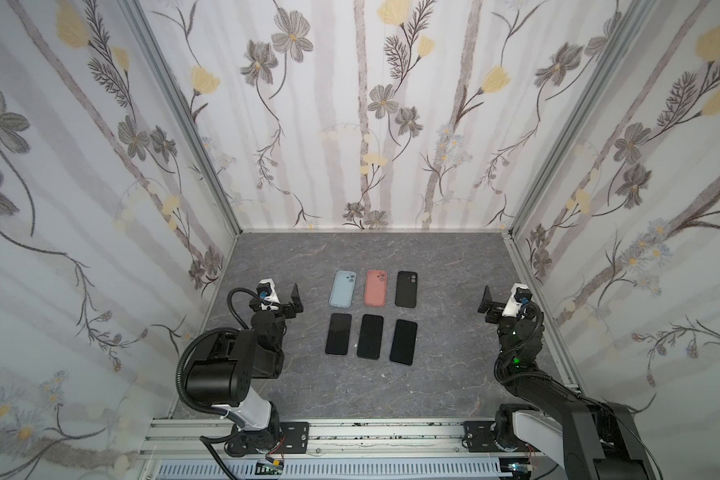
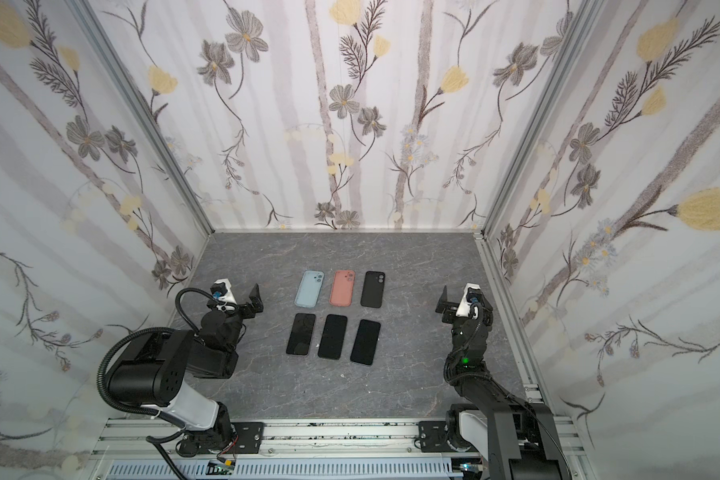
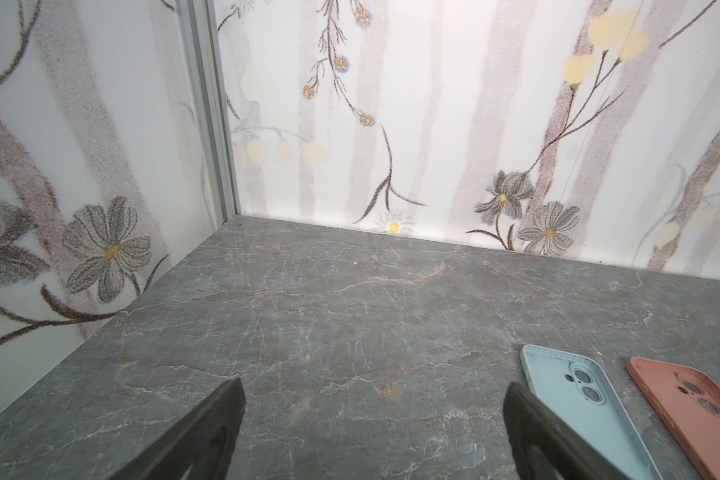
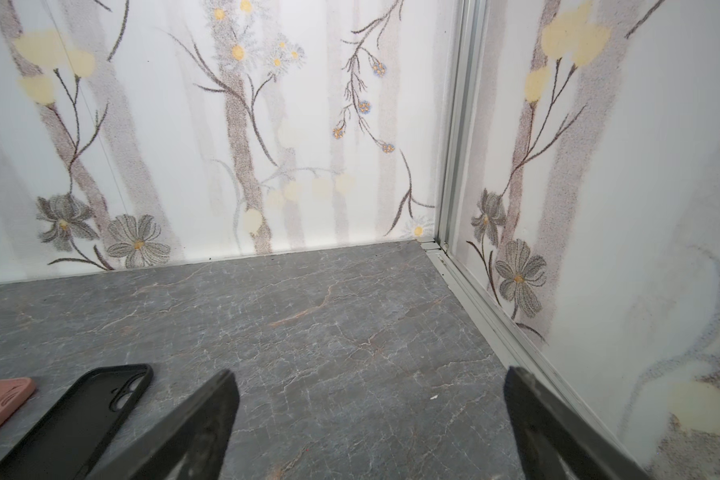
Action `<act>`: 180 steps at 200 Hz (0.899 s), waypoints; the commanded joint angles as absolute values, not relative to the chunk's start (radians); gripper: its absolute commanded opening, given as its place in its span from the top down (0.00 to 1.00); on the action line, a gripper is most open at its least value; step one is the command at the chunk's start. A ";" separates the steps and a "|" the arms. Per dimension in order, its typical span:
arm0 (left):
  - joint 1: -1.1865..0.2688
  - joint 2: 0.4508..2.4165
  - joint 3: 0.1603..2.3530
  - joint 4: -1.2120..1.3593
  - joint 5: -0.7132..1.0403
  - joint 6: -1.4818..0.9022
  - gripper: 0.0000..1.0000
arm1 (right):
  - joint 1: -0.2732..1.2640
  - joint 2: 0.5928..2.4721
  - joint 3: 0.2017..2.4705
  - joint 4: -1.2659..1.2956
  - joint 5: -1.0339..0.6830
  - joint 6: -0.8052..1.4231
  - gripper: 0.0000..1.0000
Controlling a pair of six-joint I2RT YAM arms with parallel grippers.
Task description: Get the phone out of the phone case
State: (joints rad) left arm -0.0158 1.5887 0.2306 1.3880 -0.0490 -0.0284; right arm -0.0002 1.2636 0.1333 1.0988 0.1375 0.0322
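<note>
Here left gripper (image 3: pixel 373 399), right gripper (image 4: pixel 371 388) spread wide

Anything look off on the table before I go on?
Nothing spilled or damaged. One oddity: the blue case, pink case and black case all look empty, and the three phones lie bare in the near row, slightly skewed.

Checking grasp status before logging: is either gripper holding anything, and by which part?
Nothing is held: the left gripper and right gripper both stand open and empty.
</note>
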 commanded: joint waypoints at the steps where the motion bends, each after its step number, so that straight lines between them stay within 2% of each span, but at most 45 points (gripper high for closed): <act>1: -0.014 1.585 0.239 1.333 -0.029 -0.052 0.00 | 0.000 1.316 0.107 1.306 0.082 0.062 0.00; 49: -0.017 1.583 0.239 1.332 -0.048 -0.058 0.00 | 0.002 1.526 0.075 1.584 0.042 0.047 0.00; 104: -0.017 1.583 0.240 1.332 -0.049 -0.056 0.00 | 0.010 1.490 0.228 1.223 0.091 0.052 0.00; 126: -0.017 1.583 0.239 1.331 -0.050 -0.056 0.00 | 0.012 1.512 0.200 1.317 0.090 0.046 0.00; 180: -0.017 1.586 0.248 1.323 -0.048 -0.054 0.00 | 0.012 1.509 0.208 1.298 0.060 0.035 0.00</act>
